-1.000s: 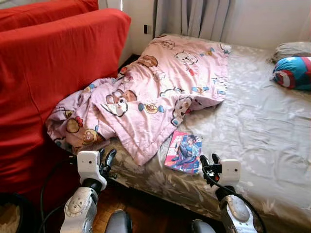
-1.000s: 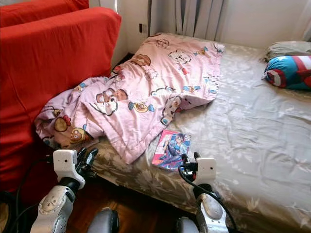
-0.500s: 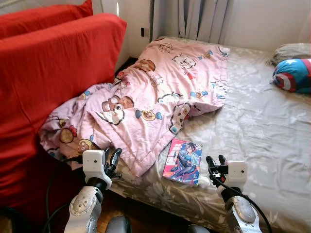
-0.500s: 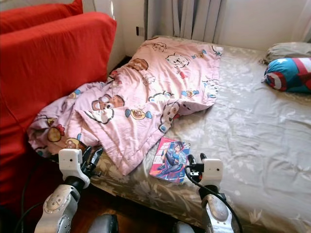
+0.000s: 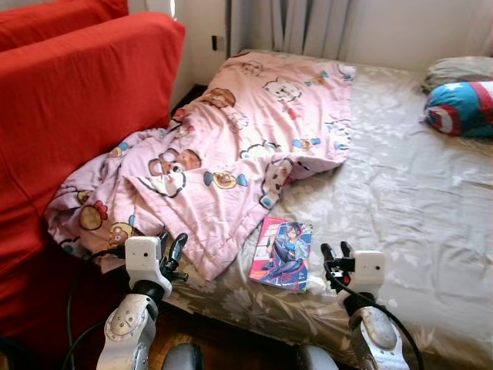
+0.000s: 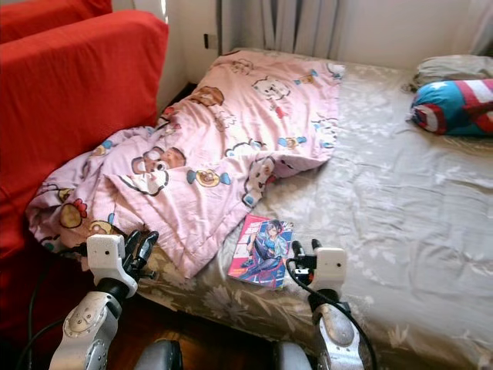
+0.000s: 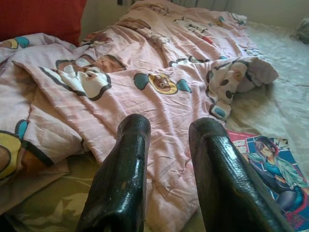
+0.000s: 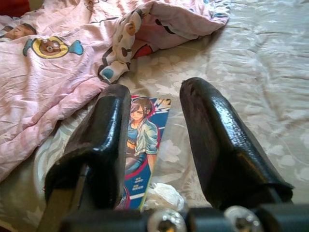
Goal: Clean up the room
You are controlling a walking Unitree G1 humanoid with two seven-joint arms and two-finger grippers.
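Bed [image 5: 416, 193] w/ grey floral sheet, red sofa [image 5: 69, 108] alongside; pink blanket [image 5: 231, 146] rumpled, comic book [image 5: 282, 252] near front edge. Both grippers, left [image 5: 171, 248] & right [image 5: 334, 254], hover at edge, fingers apart, holding nothing. Looks like approach step; next prob. right gripper reaches fwd to book, just beside it.

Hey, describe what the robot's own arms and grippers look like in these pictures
Two silver metal arms with rounded joint housings. Each ends in a white boxy wrist block carrying two long black fingers: the left gripper and the right gripper. The fingers are glossy, thick and scuffed, with rounded tips. A black cable loops along each arm, and silver screw heads sit at the right gripper's base.
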